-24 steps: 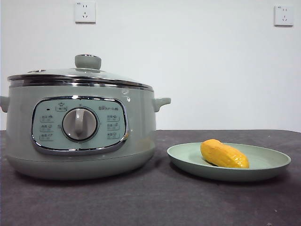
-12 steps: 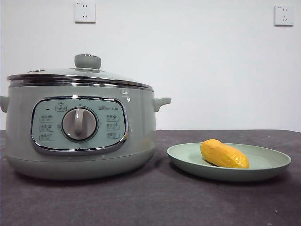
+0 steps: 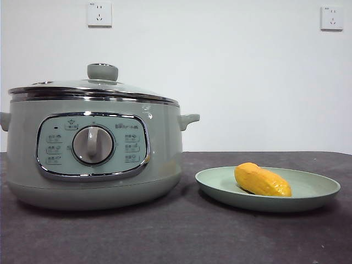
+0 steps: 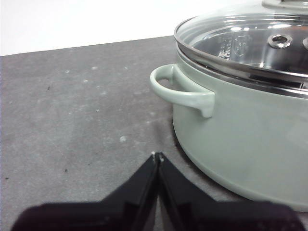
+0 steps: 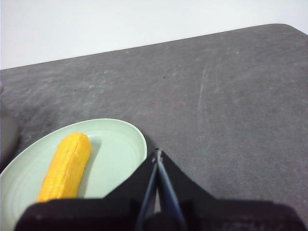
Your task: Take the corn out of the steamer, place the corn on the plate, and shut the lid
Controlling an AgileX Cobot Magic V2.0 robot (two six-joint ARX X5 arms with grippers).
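both tools, left tool (image 4: pixel 157 156) and right tool (image 5: pixel 158 153), are closed and empty.

My front camera: low, level, close to steamer (image 3: pixel 93 148) and plate (image 3: pixel 268 190). Left wrist shares steamer (image 4: pixel 240 120); right wrist shares plate (image 5: pixel 115 149).

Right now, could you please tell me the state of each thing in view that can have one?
lid: closed, seated on the steamer's rim.
steamer: upright on the table, covered.
corn: lying on its side on the plate.
plate: flat on the table beside the steamer, holding the corn.
left gripper: jaws shut, empty, near the steamer's side handle.
right gripper: jaws shut, empty, beside the plate.
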